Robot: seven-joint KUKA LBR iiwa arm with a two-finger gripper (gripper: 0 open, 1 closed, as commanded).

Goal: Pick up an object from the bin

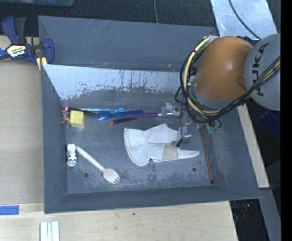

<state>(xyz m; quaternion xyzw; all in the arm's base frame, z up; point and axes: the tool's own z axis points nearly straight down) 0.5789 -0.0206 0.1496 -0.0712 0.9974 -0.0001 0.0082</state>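
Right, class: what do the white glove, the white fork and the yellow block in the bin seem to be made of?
White glove: soft matte fabric, probably; it lies limp and creased. White fork: likely plastic, smooth, thin, evenly white. Yellow block: unclear, maybe foam or plastic; matte, flat faces.

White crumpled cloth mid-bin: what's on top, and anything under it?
The gripper is over the right end of the white crumpled cloth. What lies under the cloth is covered; bare grey bin floor shows round it.

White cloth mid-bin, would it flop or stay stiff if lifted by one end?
The white cloth lies crumpled in folds, so it would probably droop. It looks thin, so likely light. Pushed, it may bunch up.
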